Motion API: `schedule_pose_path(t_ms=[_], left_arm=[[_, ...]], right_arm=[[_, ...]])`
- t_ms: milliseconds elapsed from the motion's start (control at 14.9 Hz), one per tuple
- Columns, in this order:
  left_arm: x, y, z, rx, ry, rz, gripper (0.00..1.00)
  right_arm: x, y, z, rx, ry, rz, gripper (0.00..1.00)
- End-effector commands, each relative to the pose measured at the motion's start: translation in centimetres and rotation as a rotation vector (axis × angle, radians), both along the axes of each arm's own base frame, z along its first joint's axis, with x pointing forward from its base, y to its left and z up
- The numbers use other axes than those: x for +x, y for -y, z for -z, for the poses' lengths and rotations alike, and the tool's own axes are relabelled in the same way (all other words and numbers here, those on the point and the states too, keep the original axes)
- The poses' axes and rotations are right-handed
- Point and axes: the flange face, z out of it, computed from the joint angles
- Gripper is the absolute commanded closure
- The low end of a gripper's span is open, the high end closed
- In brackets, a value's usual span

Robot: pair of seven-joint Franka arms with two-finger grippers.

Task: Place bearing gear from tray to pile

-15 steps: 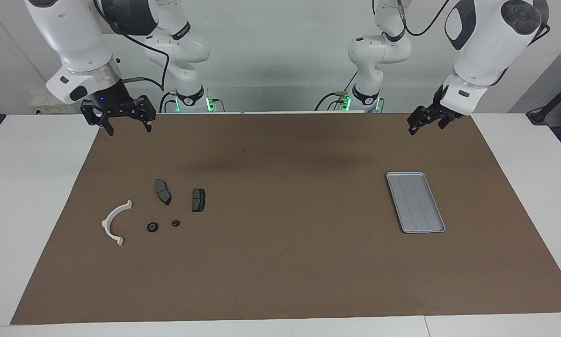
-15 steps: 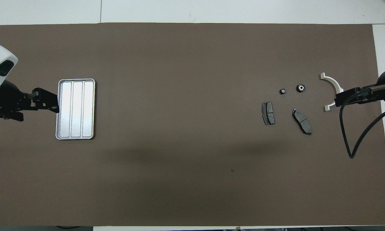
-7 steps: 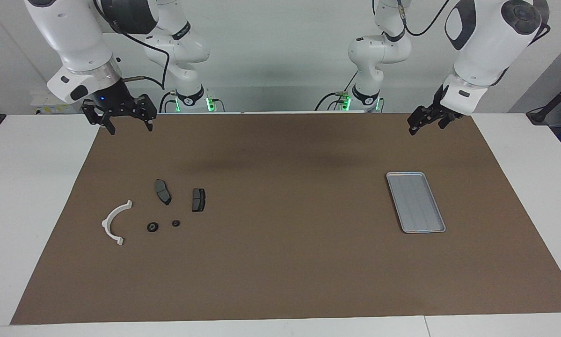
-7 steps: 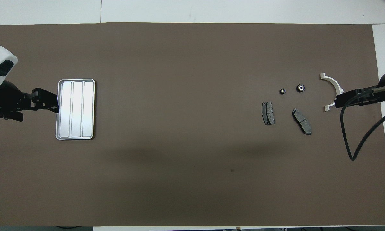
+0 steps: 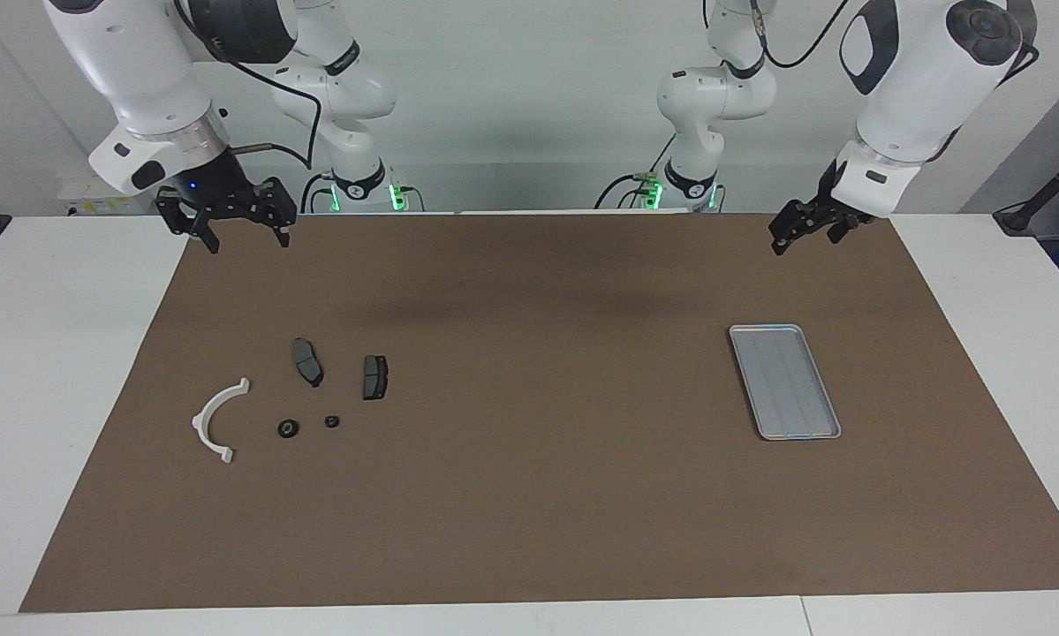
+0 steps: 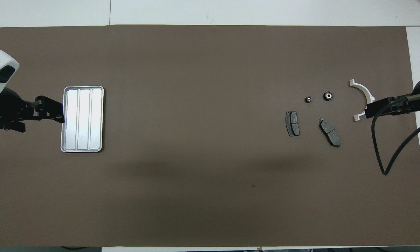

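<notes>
Two round dark bearing gears [image 5: 288, 428] — seemingly metal; ridged tray [image 5: 784, 381].

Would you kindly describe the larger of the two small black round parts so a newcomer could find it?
Start at the brown mat, toward the right arm's end. Find the white half-ring bracket; the larger round part lies beside it. It is bigger than the smaller round part and round, unlike the flat brake pads.

Tray [image 5: 784, 381] stands alone on the tabletop [image 5: 529, 495], open mat all round it; well apart toward the right arm's end, small parts [image 5: 299, 393] lie loosely clustered.
</notes>
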Motion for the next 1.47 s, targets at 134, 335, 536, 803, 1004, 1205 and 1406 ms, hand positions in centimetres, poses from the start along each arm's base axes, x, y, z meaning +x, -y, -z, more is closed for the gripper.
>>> schedule_pose_path(t_ms=[134,335,536,803,1004,1205,1406], left_arm=[[-0.15,-0.27,-0.35,0.018,0.012,-0.002,0.0],[-0.15,-0.27,-0.35,0.018,0.012,-0.002,0.0],[-0.15,-0.27,-0.35,0.018,0.012,-0.002,0.0],[-0.15,-0.27,-0.35,0.018,0.012,-0.002,0.0],[-0.15,-0.27,-0.35,0.018,0.012,-0.002,0.0],[-0.15,-0.27,-0.35,0.018,0.012,-0.002,0.0],[-0.15,-0.27,-0.35,0.018,0.012,-0.002,0.0]], right_arm=[[-0.71,0.78,-0.41,0.013,-0.004,0.034,0.0],[-0.71,1.0,-0.34,0.001,-0.006,0.035,0.0],[-0.76,1.13,-0.42,-0.003,-0.004,0.038,0.0],[-0.76,1.13,-0.42,-0.003,-0.004,0.038,0.0],[-0.76,1.13,-0.35,-0.003,-0.006,0.038,0.0],[-0.85,1.21,-0.51,-0.004,-0.003,0.04,0.0],[-0.88,1.21,-0.43,-0.004,-0.006,0.04,0.0]])
